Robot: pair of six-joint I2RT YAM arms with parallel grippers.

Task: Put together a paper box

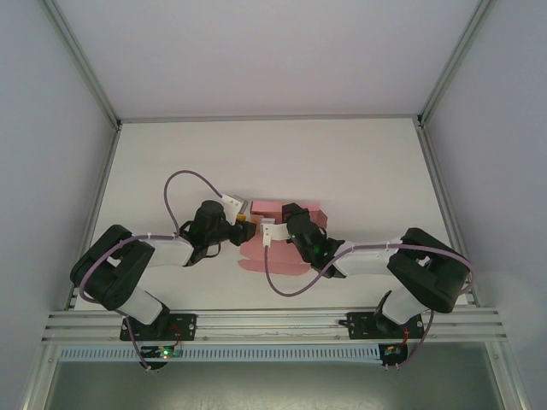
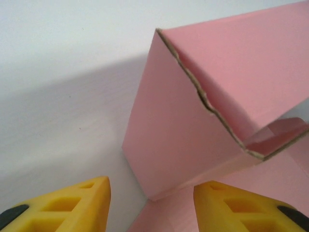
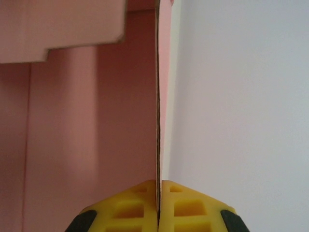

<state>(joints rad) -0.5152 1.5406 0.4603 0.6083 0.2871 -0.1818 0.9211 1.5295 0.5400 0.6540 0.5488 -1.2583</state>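
Note:
The paper box [image 1: 272, 207] is pink card, partly folded up, lying mid-table between the two arms. In the left wrist view one raised wall and a torn-looking card edge of the box [image 2: 169, 125] stand just ahead. My left gripper [image 2: 152, 186] is open, its yellow fingers [image 2: 72, 203] either side of the box's lower corner without touching it. My right gripper [image 3: 158, 186] is shut on a thin upright wall of the box [image 3: 157, 96], seen edge-on. From above, the left gripper [image 1: 248, 220] and the right gripper [image 1: 287, 213] meet at the box.
The white table [image 1: 359, 171] runs bare behind and to both sides of the box. A flat pink flap [image 1: 273, 263] lies toward the arm bases. Metal frame rails [image 1: 256, 325] border the near edge, and grey walls close the sides.

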